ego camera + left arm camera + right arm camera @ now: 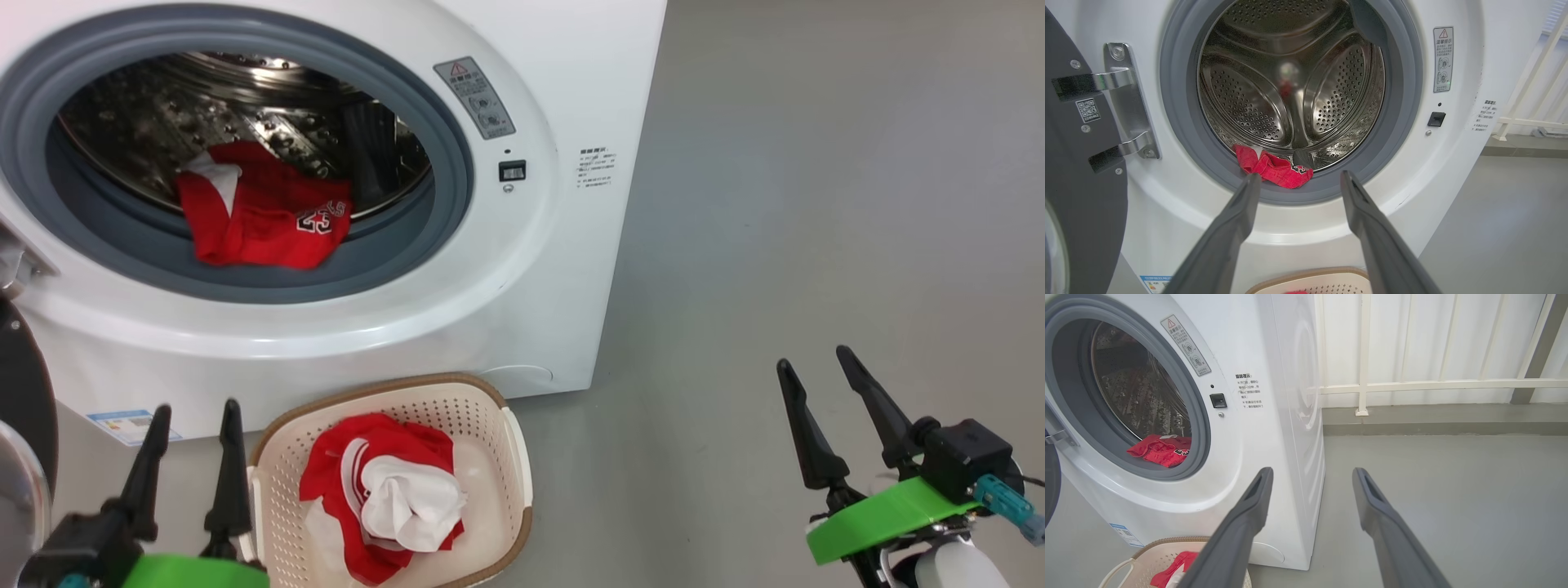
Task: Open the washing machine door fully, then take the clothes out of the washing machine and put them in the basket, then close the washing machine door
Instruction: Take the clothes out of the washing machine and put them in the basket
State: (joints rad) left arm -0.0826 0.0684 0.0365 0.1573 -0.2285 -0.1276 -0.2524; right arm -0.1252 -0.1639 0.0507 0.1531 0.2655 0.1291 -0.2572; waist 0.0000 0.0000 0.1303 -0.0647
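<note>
The white washing machine (531, 310) stands with its door (1081, 196) swung wide to the left on steel hinges. A red jersey garment (261, 214) marked 23 lies on the front lip of the steel drum (1290, 81); it shows too in the right wrist view (1161, 450). On the floor before the machine sits the cream basket (514, 457), holding a red garment (343, 474) with a white one (412, 500) on top. My left gripper (196, 408) hangs open just left of the basket. My right gripper (814, 359) is open over bare floor to the right.
Grey floor (816, 204) stretches right of the machine. A white railing (1433, 384) and wall run behind it. The open door's dark edge (24, 392) stands close by my left arm.
</note>
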